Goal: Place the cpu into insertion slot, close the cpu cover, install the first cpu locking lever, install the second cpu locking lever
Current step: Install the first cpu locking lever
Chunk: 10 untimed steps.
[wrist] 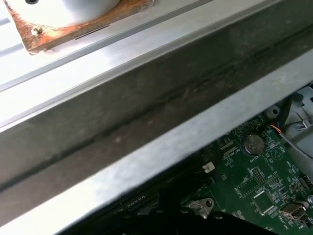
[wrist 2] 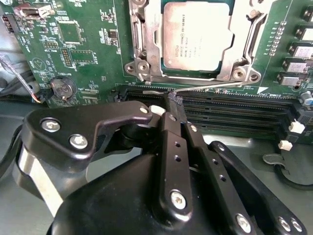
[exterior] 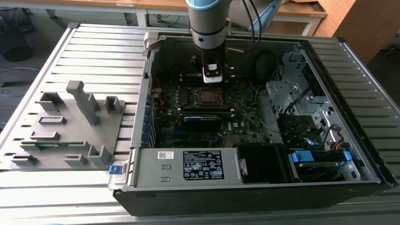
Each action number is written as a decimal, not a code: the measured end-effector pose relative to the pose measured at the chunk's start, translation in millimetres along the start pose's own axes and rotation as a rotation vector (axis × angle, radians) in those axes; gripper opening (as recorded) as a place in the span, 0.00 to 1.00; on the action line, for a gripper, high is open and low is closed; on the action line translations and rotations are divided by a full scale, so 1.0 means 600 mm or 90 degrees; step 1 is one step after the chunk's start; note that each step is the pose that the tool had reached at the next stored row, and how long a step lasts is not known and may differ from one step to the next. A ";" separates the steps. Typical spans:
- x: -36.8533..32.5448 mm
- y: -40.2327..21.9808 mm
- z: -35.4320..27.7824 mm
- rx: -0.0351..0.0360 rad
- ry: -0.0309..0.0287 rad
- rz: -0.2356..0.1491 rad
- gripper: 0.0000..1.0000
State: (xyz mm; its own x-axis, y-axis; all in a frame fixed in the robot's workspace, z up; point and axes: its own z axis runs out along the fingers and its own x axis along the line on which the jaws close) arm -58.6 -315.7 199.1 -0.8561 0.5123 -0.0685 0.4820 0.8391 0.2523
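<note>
CPU seated in socket, gripper at a lever

CPU, the flat square chip with a dull grey metallic top [wrist 2: 196, 38], lies in the insertion slot, the small square socket with a silvery rim [wrist 2: 146, 46], at the upper centre of the second wrist view. I see the thin silvery cpu cover frame [wrist 2: 238, 49] lying flat around the chip, its window showing the chip's top. On the exterior view the same socket [exterior: 207, 96] sits mid-frame on the green motherboard [exterior: 247, 110] inside the open black computer case [exterior: 325, 183], with the arm's black gripper [exterior: 212, 78] hanging just above it.

In the second wrist view my gripper [wrist 2: 174, 100] reaches to a thin silvery wire lever [wrist 2: 210, 87] that runs along the socket's lower edge, just above the long black memory slots [wrist 2: 234, 115]. The two black fingers [wrist 2: 171, 142] stand pressed close together, their tips at the lever's end; I cannot tell whether they actually pinch it.

A grey moulded fixture tray [exterior: 69, 126] rests on the ribbed metal table [exterior: 93, 51] at the left of the exterior view, well apart from the case.
</note>
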 end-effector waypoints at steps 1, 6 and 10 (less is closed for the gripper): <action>0.001 -0.001 0.000 -0.0015 -0.0009 0.000 0.10; 0.002 -0.002 0.001 -0.0034 -0.0026 -0.002 0.10; 0.001 -0.004 0.001 -0.0032 -0.0024 -0.003 0.10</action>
State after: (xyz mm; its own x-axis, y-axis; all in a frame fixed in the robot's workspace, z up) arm -60.2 -317.3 198.0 -0.8574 0.5094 -0.0732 0.4774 0.8403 0.2569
